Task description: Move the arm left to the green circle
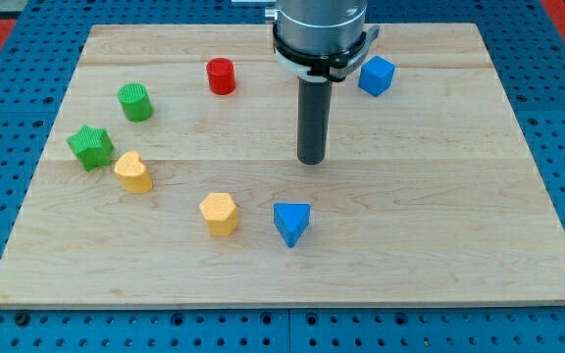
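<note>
The green circle (135, 102) is a short green cylinder standing near the view's left, in the upper part of the wooden board (439, 235). My tip (311, 160) rests on the board near its middle, far to the right of the green circle and a little lower in the view. The dark rod rises from the tip to the arm's head at the view's top. The tip touches no block.
A red cylinder (221, 75) stands between the green circle and the rod. A green star (90, 147) and a yellow heart (133, 172) lie at the left. A yellow hexagon (219, 214) and a blue triangle (291, 224) lie below the tip. A blue cube (376, 75) is at the upper right.
</note>
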You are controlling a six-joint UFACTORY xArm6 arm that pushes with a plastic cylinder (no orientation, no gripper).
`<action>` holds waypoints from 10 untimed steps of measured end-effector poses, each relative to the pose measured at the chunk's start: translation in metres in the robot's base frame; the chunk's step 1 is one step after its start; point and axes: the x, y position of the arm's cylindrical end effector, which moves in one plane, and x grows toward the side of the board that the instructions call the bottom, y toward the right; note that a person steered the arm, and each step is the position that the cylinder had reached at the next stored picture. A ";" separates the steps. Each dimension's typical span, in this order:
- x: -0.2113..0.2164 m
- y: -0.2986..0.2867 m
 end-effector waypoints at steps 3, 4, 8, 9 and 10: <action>-0.034 -0.095; -0.060 -0.095; -0.103 -0.115; -0.112 -0.140; -0.127 -0.171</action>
